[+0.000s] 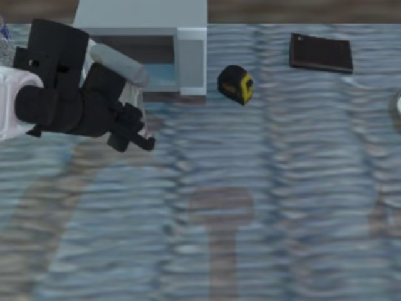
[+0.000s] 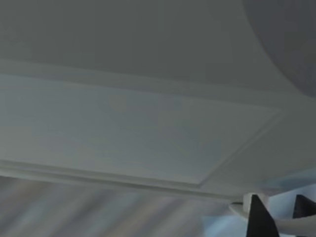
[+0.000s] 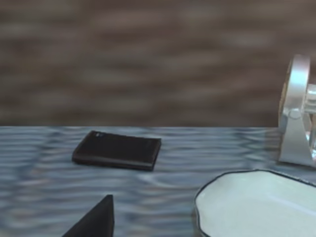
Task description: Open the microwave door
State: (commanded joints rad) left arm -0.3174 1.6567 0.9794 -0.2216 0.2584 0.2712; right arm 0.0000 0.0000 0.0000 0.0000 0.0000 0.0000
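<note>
The white-grey microwave (image 1: 141,12) stands at the back left of the table. Its pale blue interior floor (image 1: 161,74) shows beside the narrow grey control panel (image 1: 192,59). The microwave door (image 1: 133,94) is swung out toward the left, mostly hidden under my left arm. In the left wrist view the microwave door (image 2: 128,128) fills the picture. My left gripper (image 1: 136,139) (image 2: 281,217) is shut on the door's white handle at its free edge. Of my right gripper (image 3: 98,219), out of the top view, only a dark tip shows.
A black and yellow tape measure (image 1: 236,84) lies just right of the microwave. A flat dark book (image 1: 321,52) (image 3: 117,149) lies at the back right. A white plate (image 3: 256,207) and a silver object (image 3: 296,118) sit near the right gripper.
</note>
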